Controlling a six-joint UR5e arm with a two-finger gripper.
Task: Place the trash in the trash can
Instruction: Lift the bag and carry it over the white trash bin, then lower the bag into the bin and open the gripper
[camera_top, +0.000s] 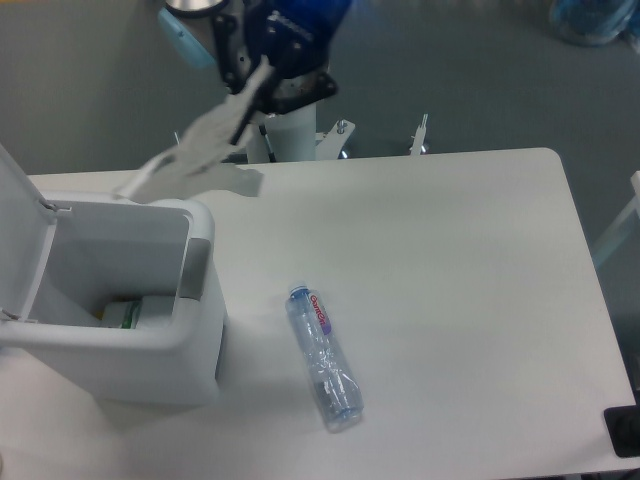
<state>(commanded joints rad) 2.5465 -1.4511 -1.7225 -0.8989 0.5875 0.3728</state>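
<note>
My gripper (262, 72) is high at the top of the view, shut on the clear plastic bag (195, 158). The bag trails down and to the left, blurred by motion, and its lower end hangs over the middle of the trash can's back rim. The trash can is a white boxy bin at the left with its lid (18, 225) swung up and its mouth open. A clear bottle (324, 357) with a red-and-blue label lies on its side on the white table (450, 300), right of the trash can.
Something with a green and white label (125, 314) lies at the bottom of the trash can. The arm's white pedestal (290, 135) stands behind the table's far edge. A dark object (622, 432) sits at the lower right corner.
</note>
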